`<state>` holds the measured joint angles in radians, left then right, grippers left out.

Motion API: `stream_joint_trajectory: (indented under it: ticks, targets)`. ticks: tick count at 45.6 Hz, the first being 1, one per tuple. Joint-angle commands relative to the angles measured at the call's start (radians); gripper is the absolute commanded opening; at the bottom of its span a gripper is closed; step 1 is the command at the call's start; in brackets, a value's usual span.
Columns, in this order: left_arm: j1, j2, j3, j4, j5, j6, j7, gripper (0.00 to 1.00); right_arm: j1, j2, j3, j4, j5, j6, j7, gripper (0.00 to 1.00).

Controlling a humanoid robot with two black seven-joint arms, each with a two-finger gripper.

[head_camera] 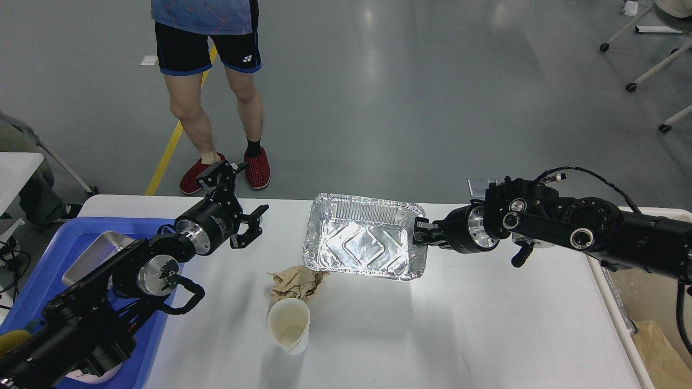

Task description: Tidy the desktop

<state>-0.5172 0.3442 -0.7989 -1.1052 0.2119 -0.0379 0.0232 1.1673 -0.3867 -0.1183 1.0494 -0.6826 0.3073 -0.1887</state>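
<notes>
The white desktop (pixel 486 324) fills the lower view. My right gripper (pixel 419 231) is shut on the right rim of a silver foil tray (pixel 359 243), held level well above the desktop at its middle back. A crumpled brown paper (pixel 294 282) lies just left of and below the tray. A white paper cup (pixel 290 324) stands in front of the paper. My left gripper (pixel 238 202) is open and empty, raised over the desktop's back left, beside the blue plastic tray (pixel 32 281).
A steel pan (pixel 89 259) lies in the blue tray, partly hidden by my left arm. A person in red shoes (pixel 257 165) stands behind the table. A beige bin (pixel 649 319) sits off the table's right edge.
</notes>
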Motion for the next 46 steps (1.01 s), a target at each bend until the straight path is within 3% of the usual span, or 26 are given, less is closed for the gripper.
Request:
stream_joint_trajectory:
  ticks: [1,14,19,22,26,30,35,46]
  targets:
    - [0.002,0.194,0.134,-0.139,0.001,-0.008,0.018,0.96,-0.001,-0.004,0.003,0.001,0.000,0.000,0.002,0.00]
    - [-0.056,0.650,0.337,-0.481,0.058,-0.065,0.015,0.96,-0.011,-0.011,0.011,0.003,0.000,0.000,0.002,0.00]
    - [-0.162,0.774,0.441,-0.542,0.073,-0.122,0.037,0.96,-0.018,-0.008,0.011,0.004,0.000,-0.002,0.002,0.00]
    - [-0.234,0.846,0.512,-0.570,0.075,-0.154,0.073,0.96,-0.021,-0.004,0.012,0.006,0.000,-0.005,0.002,0.00]
    - [-0.317,0.914,0.587,-0.605,0.078,-0.204,0.124,0.96,-0.021,-0.004,0.014,0.008,0.000,-0.007,0.002,0.00]
    - [-0.354,0.970,0.624,-0.631,0.083,-0.238,0.145,0.96,-0.021,-0.003,0.026,0.003,0.000,-0.007,0.002,0.00]
    - [-0.356,1.038,0.624,-0.656,0.118,-0.252,0.147,0.96,-0.011,0.002,0.029,0.000,0.000,-0.007,0.002,0.00]
    - [-0.380,1.159,0.619,-0.657,0.173,-0.376,0.138,0.95,-0.012,0.011,0.046,0.001,0.000,-0.007,0.002,0.00]
